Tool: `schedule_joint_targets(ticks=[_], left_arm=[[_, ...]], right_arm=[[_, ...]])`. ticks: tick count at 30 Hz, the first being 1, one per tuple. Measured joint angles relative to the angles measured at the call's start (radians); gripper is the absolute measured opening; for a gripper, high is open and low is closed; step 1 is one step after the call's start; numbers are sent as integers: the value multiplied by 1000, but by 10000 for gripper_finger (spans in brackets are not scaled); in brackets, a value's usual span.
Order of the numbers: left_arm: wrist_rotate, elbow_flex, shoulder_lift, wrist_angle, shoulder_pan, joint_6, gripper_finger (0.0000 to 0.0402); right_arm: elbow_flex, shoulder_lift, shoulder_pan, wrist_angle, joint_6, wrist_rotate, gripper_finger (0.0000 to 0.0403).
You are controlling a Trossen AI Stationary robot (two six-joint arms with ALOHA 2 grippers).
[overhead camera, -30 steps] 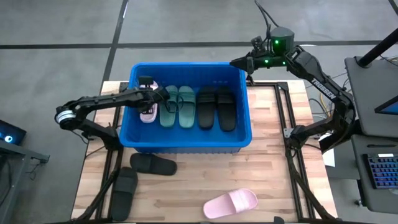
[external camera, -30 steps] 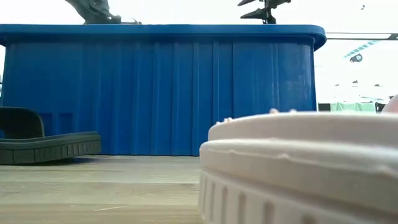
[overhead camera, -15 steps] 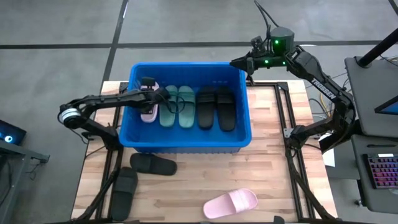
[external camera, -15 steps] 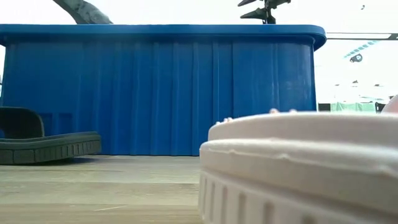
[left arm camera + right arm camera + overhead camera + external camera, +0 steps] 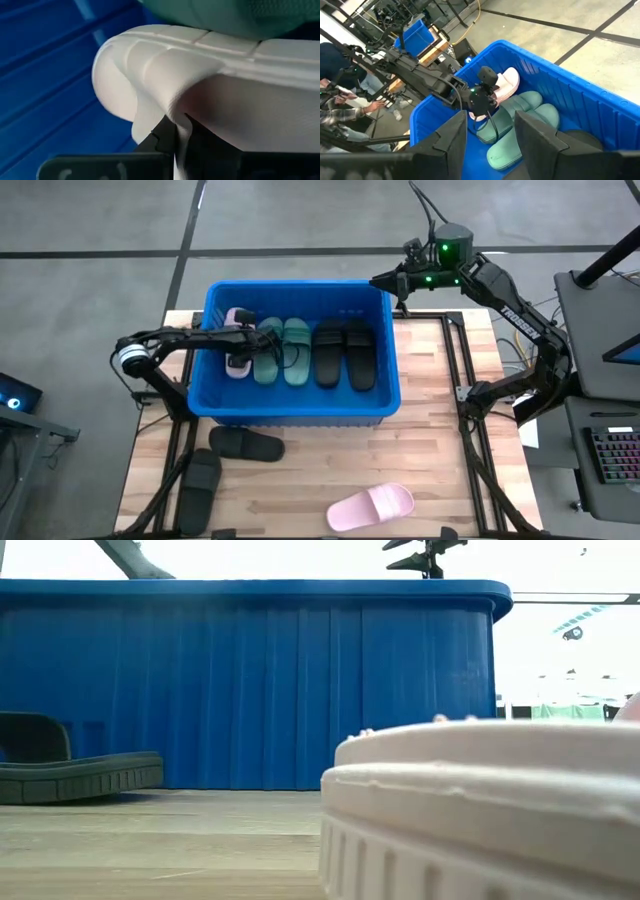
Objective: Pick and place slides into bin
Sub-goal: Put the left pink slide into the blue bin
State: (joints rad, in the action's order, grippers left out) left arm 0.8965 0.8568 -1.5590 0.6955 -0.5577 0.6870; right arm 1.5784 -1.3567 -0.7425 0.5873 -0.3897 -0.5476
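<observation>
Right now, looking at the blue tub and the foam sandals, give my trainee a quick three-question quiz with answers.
1. True or false: the left gripper is shut on a pale pink foam slide inside the large bright blue plastic bin.
2. How many slides lie on the wooden table outside the bin?
3. Which pair sits between the pink slide and the black pair in the bin: A) dark green pair, B) another black pair, C) nothing?

Key: 1. True. 2. Three: two black slides and one pink slide. 3. A.
</observation>
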Motion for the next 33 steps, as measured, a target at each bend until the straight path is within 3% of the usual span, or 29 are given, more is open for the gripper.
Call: schedule_joint_targets(ticks=[4,10,18,25,33], left_arm=[[-47,1,-8,4,-3,1,0],[-205,0,7,15,-11,1,0],[-135,5,7,71,-41,8,0],[85,29,8,113,-43,109,0],[126,66,19,133,-43,166,0]], right_arm=[[0,0,0,0,3,0,155],[0,0,0,0,10,0,155],[0,0,0,0,18,0,152],[0,1,0,1,32,0,152],[0,1,0,1,35,0,148]])
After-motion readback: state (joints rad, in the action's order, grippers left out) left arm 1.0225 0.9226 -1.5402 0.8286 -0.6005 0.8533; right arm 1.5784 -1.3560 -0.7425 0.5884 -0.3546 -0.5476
